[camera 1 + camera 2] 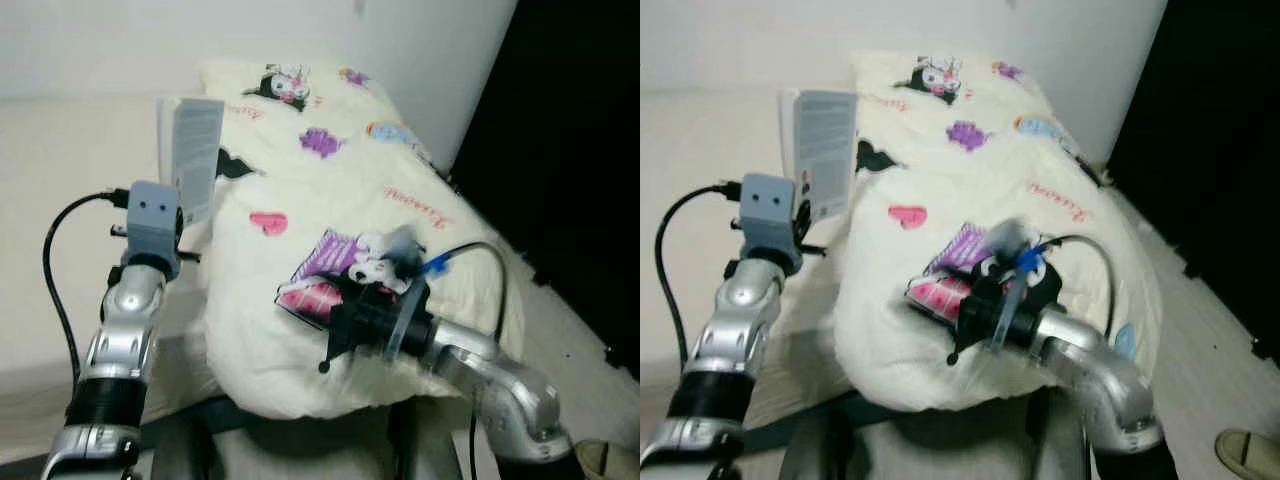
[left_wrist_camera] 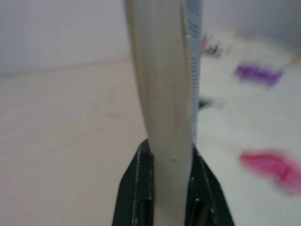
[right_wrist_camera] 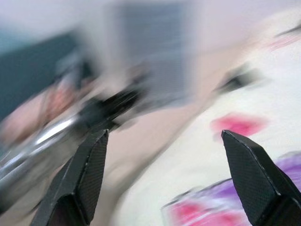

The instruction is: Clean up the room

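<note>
Both silver arms reach forward from the bottom of the head views. Nearest on the right, the right gripper (image 3: 164, 181) hovers just over the near end of the duvet (image 1: 340, 190), above a pink and purple print; its two black fingers (image 3: 80, 183) stand wide apart with nothing between them. Its wrist view is heavily blurred, so little beyond the fingers and some pink patches can be made out. A black cable loops up from that arm's wrist.

On the left, the left gripper (image 2: 168, 188) is raised, its fingers pinched narrowly onto the lower edge of a book (image 1: 192, 155). From the wrist camera the pale page block stands upright between the two black fingers (image 2: 136, 188), touching both. In the head views the book is held upright in the air, its grey, text-covered cover facing the camera, just beside the duvet's left edge and above the bed (image 1: 60, 200).

The cream duvet lies bunched along the bed's right side, printed with cartoon figures, pink hearts and purple shapes. Its near end hangs over the bed's edge. Beyond it a plain white wall (image 1: 120, 40) runs behind the bed, and a dark opening shows at far right.
</note>
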